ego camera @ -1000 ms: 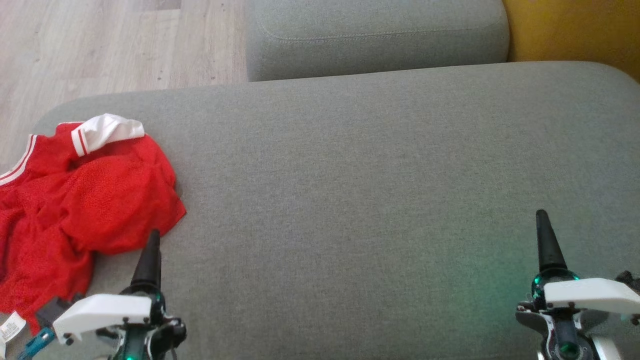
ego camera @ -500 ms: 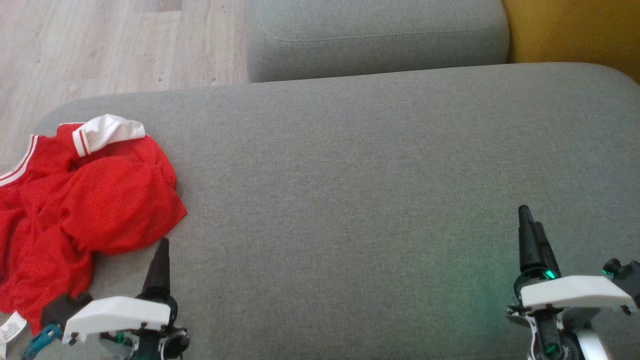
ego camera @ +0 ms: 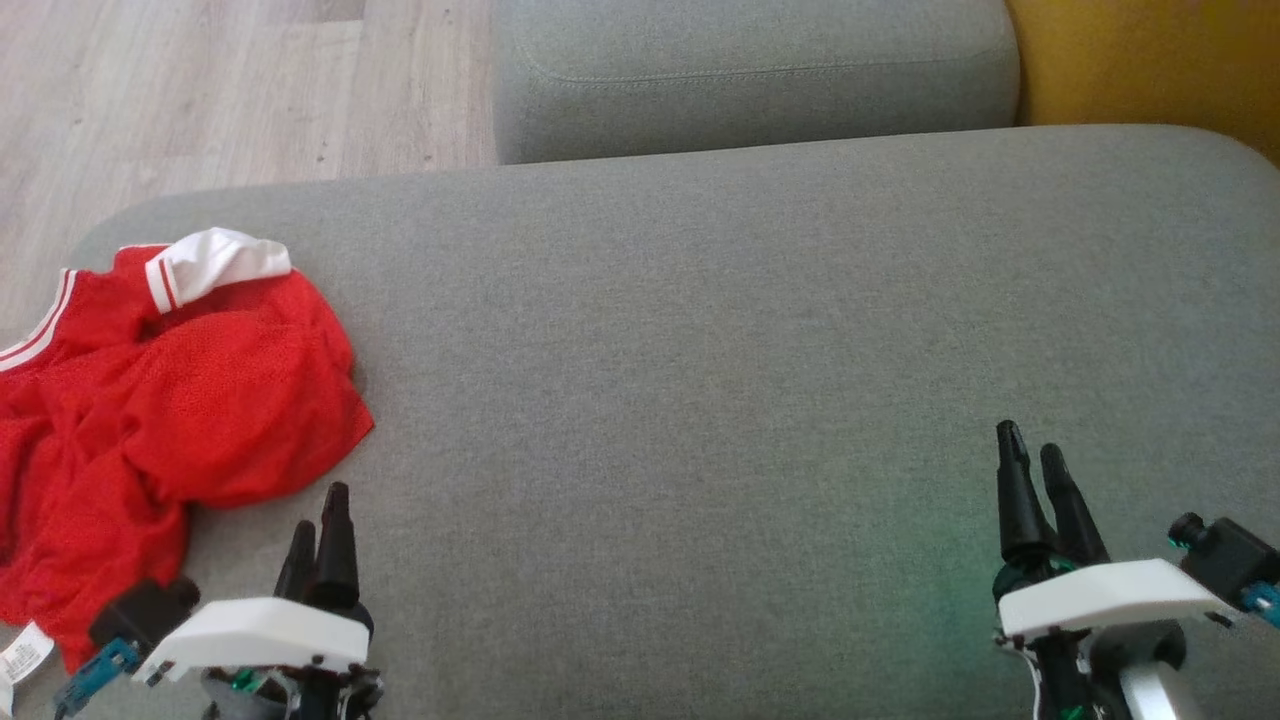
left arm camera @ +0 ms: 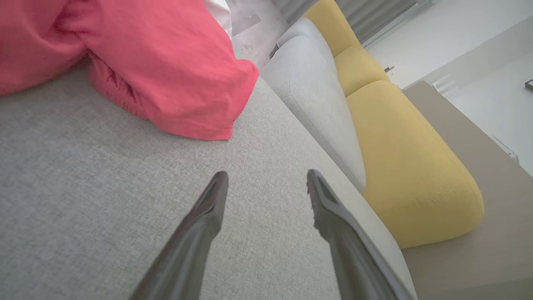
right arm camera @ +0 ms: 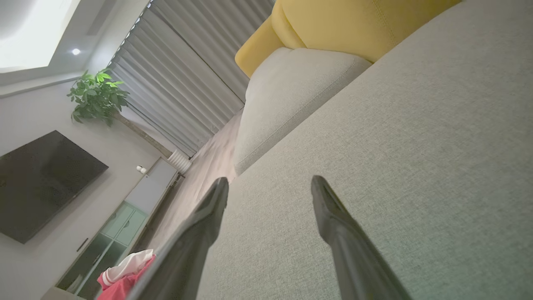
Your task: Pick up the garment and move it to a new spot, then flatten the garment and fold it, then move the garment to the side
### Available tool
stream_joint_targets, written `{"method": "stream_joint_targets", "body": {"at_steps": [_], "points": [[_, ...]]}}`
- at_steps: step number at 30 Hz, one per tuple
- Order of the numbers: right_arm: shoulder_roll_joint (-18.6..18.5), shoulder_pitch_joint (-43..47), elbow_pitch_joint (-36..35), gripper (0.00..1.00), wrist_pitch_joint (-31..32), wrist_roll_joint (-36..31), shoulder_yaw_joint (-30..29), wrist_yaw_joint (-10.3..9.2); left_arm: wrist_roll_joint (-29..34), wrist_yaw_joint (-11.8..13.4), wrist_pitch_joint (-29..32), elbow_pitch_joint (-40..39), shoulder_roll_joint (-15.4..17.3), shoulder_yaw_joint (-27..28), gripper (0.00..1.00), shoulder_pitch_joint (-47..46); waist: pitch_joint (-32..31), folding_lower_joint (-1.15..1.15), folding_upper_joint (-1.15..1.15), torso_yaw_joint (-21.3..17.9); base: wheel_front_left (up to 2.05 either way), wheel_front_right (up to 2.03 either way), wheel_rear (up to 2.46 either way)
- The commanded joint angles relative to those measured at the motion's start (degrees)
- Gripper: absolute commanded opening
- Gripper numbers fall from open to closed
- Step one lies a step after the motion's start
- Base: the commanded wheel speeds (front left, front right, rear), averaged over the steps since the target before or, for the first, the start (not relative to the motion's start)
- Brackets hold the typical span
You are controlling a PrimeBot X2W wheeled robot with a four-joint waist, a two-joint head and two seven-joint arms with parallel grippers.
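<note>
Red mesh with white striped trim, the garment (ego camera: 170, 400) is lying crumpled at the left end of the grey sofa seat (ego camera: 700, 350), a white tag (ego camera: 22, 655) poking from its near edge with print too small to read. Left fingers (ego camera: 336, 540) are pointing across the seat just beside the garment's hem, spread wide, and right fingers (ego camera: 1015, 490) are standing just as wide over the seat's right end. Pale wood floor (ego camera: 200, 90) is showing beyond the seat's far left, a yellow cushion (ego camera: 1150, 60) beyond its far right.
</note>
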Motion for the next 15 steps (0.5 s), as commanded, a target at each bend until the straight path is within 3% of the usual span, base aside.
{"method": "stream_joint_targets", "body": {"at_steps": [1,15], "points": [[-1.12,-1.12,-2.43,1.00,-0.96,-2.41,1.03,0.24,2.28,0.33,-0.92,-2.32,0.87,0.61,1.00,-1.12,-0.08,0.00,0.00,0.04,0.00,0.00,0.00],[-0.92,-0.45,-3.11,1.00,-3.32,-13.06,2.19,0.29,13.61,1.26,-3.27,-4.10,0.99,-0.30,1.00,0.19,-0.40,0.00,0.00,-0.14,0.00,0.00,0.00]]}}
